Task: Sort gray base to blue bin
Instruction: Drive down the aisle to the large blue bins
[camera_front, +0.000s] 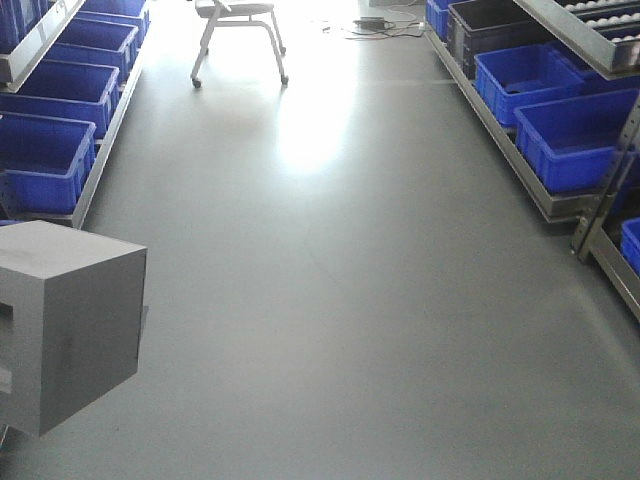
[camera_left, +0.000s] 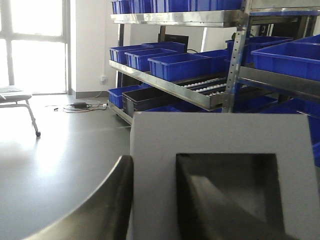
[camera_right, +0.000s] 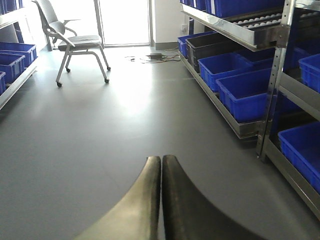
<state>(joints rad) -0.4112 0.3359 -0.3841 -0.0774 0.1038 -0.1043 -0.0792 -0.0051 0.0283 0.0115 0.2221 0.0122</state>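
Observation:
The gray base (camera_front: 70, 320) hangs above the floor at the lower left of the front view, its recessed face turned left. In the left wrist view the gray base (camera_left: 225, 135) fills the foreground. My left gripper (camera_left: 154, 165) is shut on one of its walls, with one finger outside and the other inside the square recess. My right gripper (camera_right: 161, 159) is shut with its fingers pressed together, holding nothing, over bare floor. Several blue bins sit on low racks on both sides, such as a blue bin (camera_front: 45, 122) on the left and another blue bin (camera_front: 570, 160) on the right.
A wheeled chair (camera_front: 240, 30) stands at the far end of the aisle. Cables (camera_front: 385, 25) lie on the floor beside it. A dark bin (camera_front: 490, 25) sits among the right-hand bins. A metal rack post (camera_front: 600, 210) juts out at the right.

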